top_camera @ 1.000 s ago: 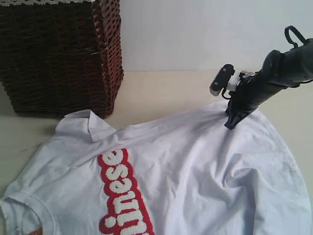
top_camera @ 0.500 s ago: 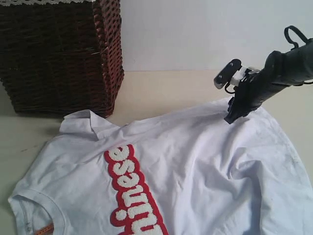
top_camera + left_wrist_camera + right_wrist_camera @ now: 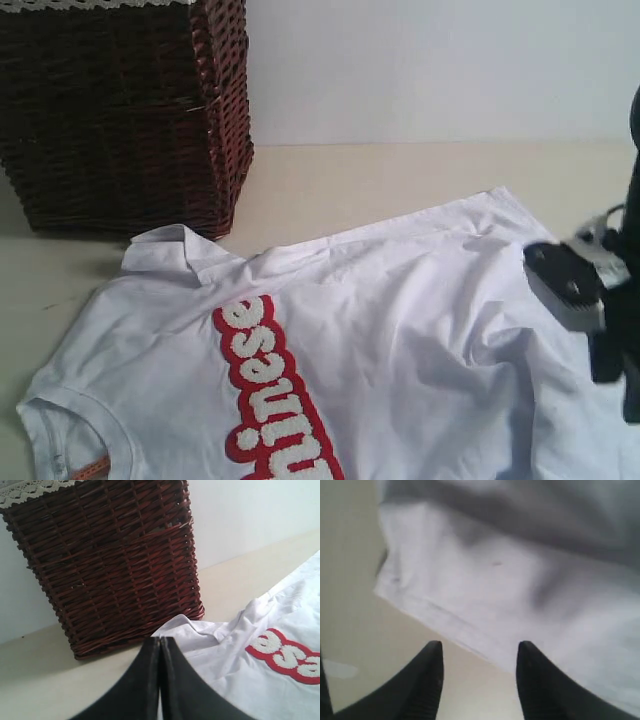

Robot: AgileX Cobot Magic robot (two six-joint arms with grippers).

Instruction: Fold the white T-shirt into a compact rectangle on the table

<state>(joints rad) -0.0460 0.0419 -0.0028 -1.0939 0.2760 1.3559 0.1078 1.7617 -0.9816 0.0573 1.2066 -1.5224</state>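
Note:
The white T-shirt (image 3: 400, 320) lies spread front-up on the table (image 3: 380, 180), its red-outlined fuzzy letters (image 3: 265, 390) running toward the near edge. The ribbed neck (image 3: 60, 430) and orange tag (image 3: 90, 468) are at the near left. My right arm (image 3: 610, 340) hangs at the right edge of the exterior view, over the shirt's right side. The right gripper (image 3: 480, 647) is open and empty, hovering over the shirt's hem (image 3: 450, 617) where it meets the table (image 3: 360, 605). My left gripper (image 3: 160, 640) is shut on nothing, held high and back from the shirt, pointing toward the basket.
A tall dark brown wicker basket (image 3: 120, 110) with a lace rim stands at the back left, close to the shirt's far sleeve (image 3: 170, 250). It also fills much of the left wrist view as the basket (image 3: 115, 565). A pale wall rises behind the table.
My right gripper has opened and let go of the shirt's far right corner, then swung away to the right near edge. The shirt slid a little right, and its corner has dropped flat.

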